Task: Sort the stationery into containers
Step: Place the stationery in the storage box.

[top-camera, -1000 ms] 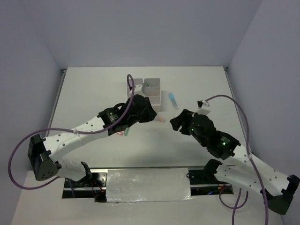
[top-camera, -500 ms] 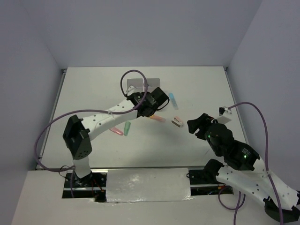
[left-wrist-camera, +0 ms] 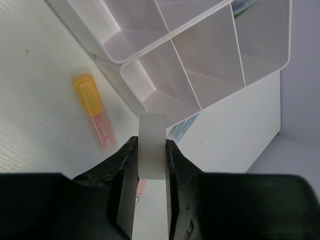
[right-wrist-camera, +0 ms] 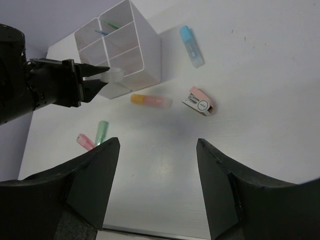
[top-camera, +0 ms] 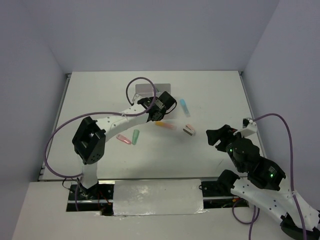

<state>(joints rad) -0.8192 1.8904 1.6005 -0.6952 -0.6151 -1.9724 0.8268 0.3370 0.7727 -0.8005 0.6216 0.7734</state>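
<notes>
My left gripper (left-wrist-camera: 151, 146) is shut on a clear tape ring (left-wrist-camera: 151, 129), which it holds by the near corner of the white containers (left-wrist-camera: 200, 65). The right wrist view shows that ring (right-wrist-camera: 113, 75) held above the containers' (right-wrist-camera: 131, 44) near edge. On the table lie an orange marker (top-camera: 165, 125), a blue marker (top-camera: 185, 106), a green marker (top-camera: 135, 136), a pink marker (top-camera: 123, 139) and a small pink-and-white clip-like piece (top-camera: 189, 130). My right gripper (right-wrist-camera: 158, 141) hangs open and empty over bare table, right of these items. In the top view the left gripper (top-camera: 167, 104) hides most of the containers (top-camera: 149, 88).
Thin green and blue items (right-wrist-camera: 107, 27) sit in the containers' far compartments. Side walls enclose the white table (top-camera: 220, 95). The left arm's purple cable (top-camera: 137, 82) loops over the containers. The right arm's cable (top-camera: 280, 120) arcs near the right wall.
The left arm has come down toward the containers, carrying the tape ring. The right arm has pulled back toward the near right.
</notes>
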